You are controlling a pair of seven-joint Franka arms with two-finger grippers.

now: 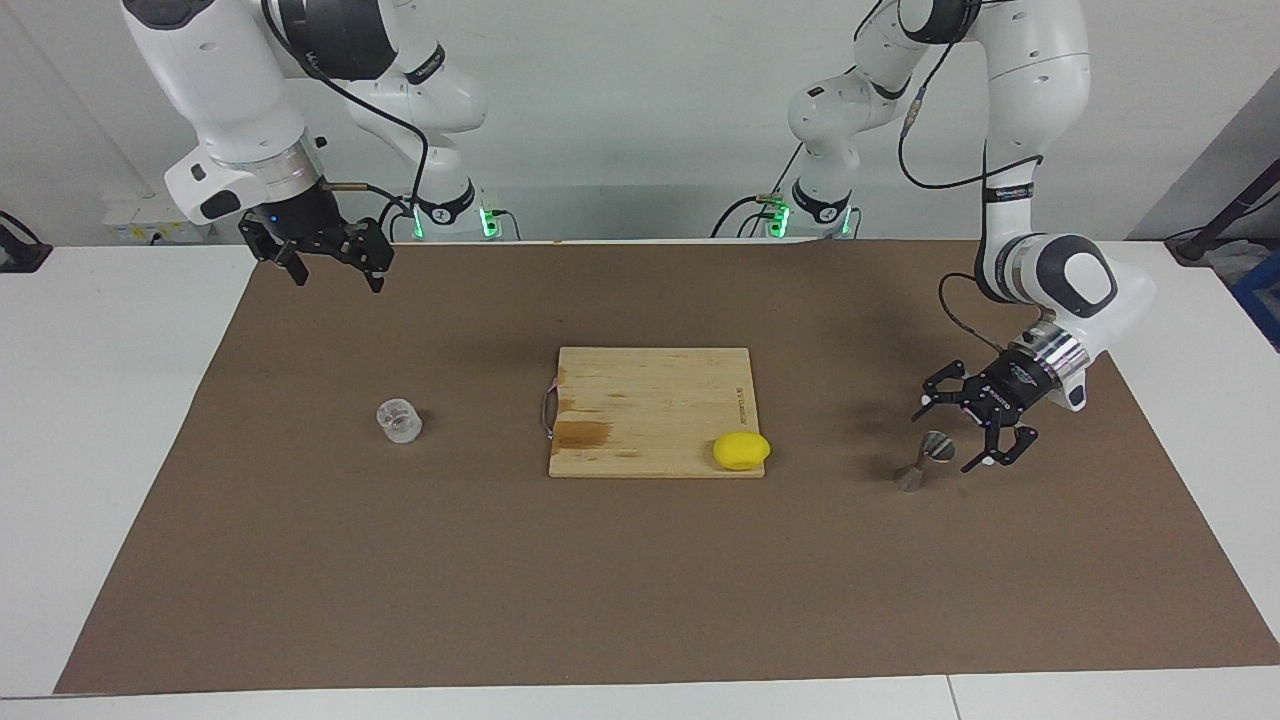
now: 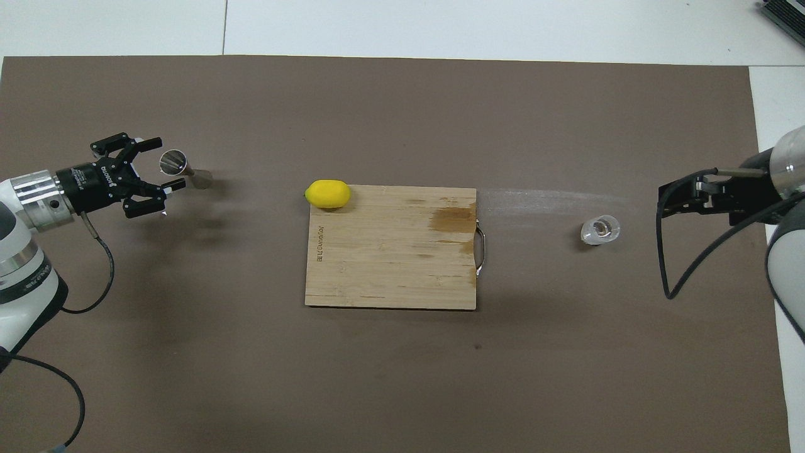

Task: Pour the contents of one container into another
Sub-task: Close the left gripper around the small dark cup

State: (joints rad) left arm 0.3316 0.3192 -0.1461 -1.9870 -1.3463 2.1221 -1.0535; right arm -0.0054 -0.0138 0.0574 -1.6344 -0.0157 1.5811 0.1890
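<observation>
1. From my remote station I saw the left pincer (image 1: 968, 432) down low at the left arm's end of the counter (image 1: 640, 600), its fingers spread wide and holding nothing.
2. The steel jigger (image 1: 923, 461) stood just beside that pincer; in the overhead view its top cone sat between the spread fingertips (image 2: 178, 184). It appeared tilted, though I could not tell whether a finger touched it.
3. The jigger rested on the brown mat (image 2: 402, 377), well apart from the cutting board (image 1: 655, 410) and toward the left arm's end.
4. The right pincer (image 1: 330, 262) hung in the air over the mat's edge at the right arm's end of the counter, that arm waiting. Its fingers looked parted and it carried nothing.
5. The clear cup (image 1: 399, 420) stood upright on the mat, between the board and the right arm's end of the counter, untouched by either pincer.
6. The wooden board lay in the middle of the mat with its metal handle (image 2: 482, 250) turned toward the cup.
7. A yellow lemon (image 1: 741, 450) lay on the board's corner farthest from the robots, on the jigger's side.
</observation>
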